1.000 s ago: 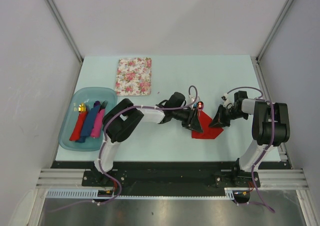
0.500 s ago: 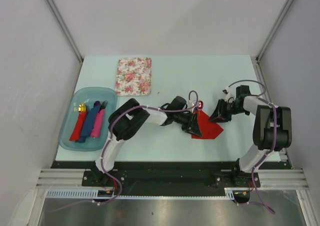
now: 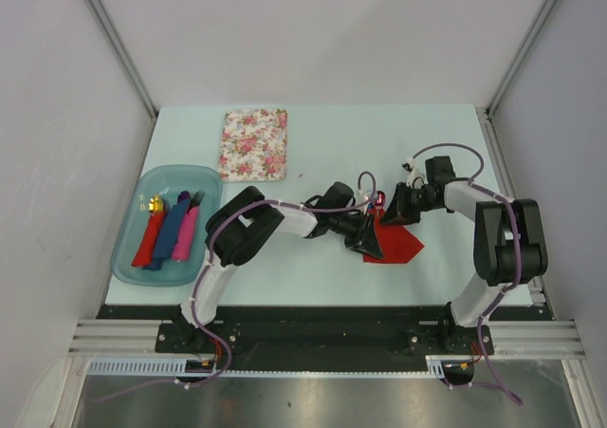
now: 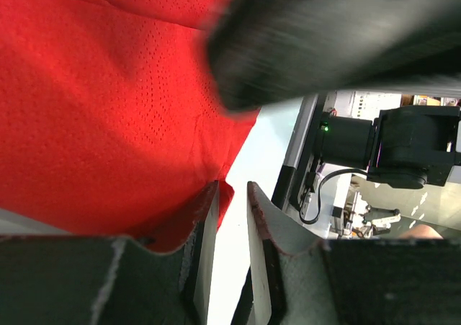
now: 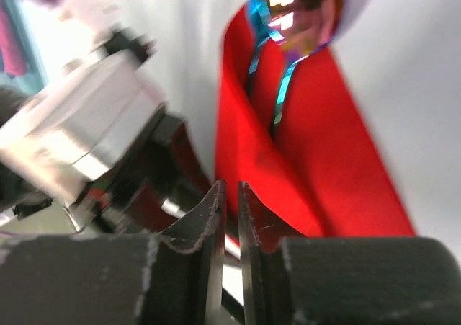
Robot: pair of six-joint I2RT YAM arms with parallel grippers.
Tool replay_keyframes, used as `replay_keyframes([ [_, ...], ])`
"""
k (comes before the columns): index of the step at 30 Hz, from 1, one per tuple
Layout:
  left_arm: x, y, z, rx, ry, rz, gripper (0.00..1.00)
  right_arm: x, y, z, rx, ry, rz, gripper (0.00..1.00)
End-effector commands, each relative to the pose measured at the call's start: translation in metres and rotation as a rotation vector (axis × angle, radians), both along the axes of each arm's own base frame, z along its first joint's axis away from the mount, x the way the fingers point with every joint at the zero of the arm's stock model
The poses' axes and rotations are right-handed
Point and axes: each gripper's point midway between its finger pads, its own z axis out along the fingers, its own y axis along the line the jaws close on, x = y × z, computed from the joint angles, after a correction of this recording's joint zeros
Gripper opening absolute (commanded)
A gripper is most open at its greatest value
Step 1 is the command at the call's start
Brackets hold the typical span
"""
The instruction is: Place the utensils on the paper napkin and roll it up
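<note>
- The left gripper point(image 3: 373, 248) rests low on the table point(image 3: 332, 134) at the near-left corner of the red napkin point(image 3: 403, 246).
- In the left wrist view its fingers point(image 4: 205, 224) stand a narrow gap apart, with pale table showing between the pads.
- The napkin point(image 4: 108, 109) spreads ahead of and to the left of these fingers. One corner of it pokes into the mouth of the gap, against the left-hand finger, and does not look clamped.
- The right gripper point(image 3: 392, 212) sits at the napkin's far-left edge, just across the cloth from the left gripper.
- In the right wrist view its fingers point(image 5: 252, 220) are almost together, with only a thin dark slit between them.
- The tips touch or nearly touch the folded edge of the napkin point(image 5: 338, 166). Whether they have caught that edge cannot be told.
- The spoon point(image 5: 295, 8) lies straight ahead of the right fingers, its shiny head beyond the napkin's far end.
- Thin blue handles point(image 5: 279, 94) run from the head back into the fold toward the fingertips. The fork cannot be told apart there.
- From above, the spoon head point(image 3: 379, 198) sits just left of the right gripper.
- Well to the left of both grippers are a blue tub point(image 3: 123, 262) holding rolled bundles point(image 3: 173, 227) and a floral pad point(image 3: 253, 144).
</note>
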Motion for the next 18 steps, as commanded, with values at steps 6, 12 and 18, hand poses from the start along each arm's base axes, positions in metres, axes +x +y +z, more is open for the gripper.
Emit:
replay_keyframes([
  [6, 0.002, 0.003, -0.011, 0.039, -0.018, 0.011, 0.3, 0.008, 0.005, -0.045, -0.045, 0.057, -0.023, 0.09],
  [12, 0.004, 0.004, 0.012, -0.035, -0.063, 0.018, 0.34, -0.002, -0.007, -0.067, -0.134, 0.092, -0.027, 0.03],
  [18, 0.007, 0.008, 0.025, -0.063, -0.077, 0.025, 0.35, -0.004, -0.009, -0.064, -0.155, 0.084, -0.014, 0.02],
])
